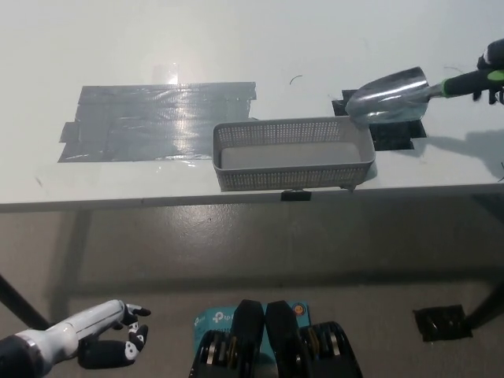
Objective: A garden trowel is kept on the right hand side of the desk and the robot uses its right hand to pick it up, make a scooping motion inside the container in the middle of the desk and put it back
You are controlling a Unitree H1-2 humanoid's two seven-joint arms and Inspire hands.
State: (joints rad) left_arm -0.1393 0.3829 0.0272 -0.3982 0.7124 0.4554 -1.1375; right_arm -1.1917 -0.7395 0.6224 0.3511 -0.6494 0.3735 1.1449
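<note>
A garden trowel with a shiny metal scoop (387, 94) and a green and black handle (465, 81) hangs above the desk's right side. My black right hand (493, 72) shows only at the picture's right edge, shut on the handle. The scoop's tip hovers just over the far right corner of the grey mesh basket (293, 153), which stands in the middle at the desk's front edge. My white left hand (110, 340) rests low at the lower left, below the desk, fingers loosely curled and holding nothing.
A patch of grey tape (157, 120) covers the desk left of the basket. Black tape marks (398, 132) lie under the trowel. The white desk's front edge (157, 198) runs across the picture; the floor below carries another black tape piece (442, 323).
</note>
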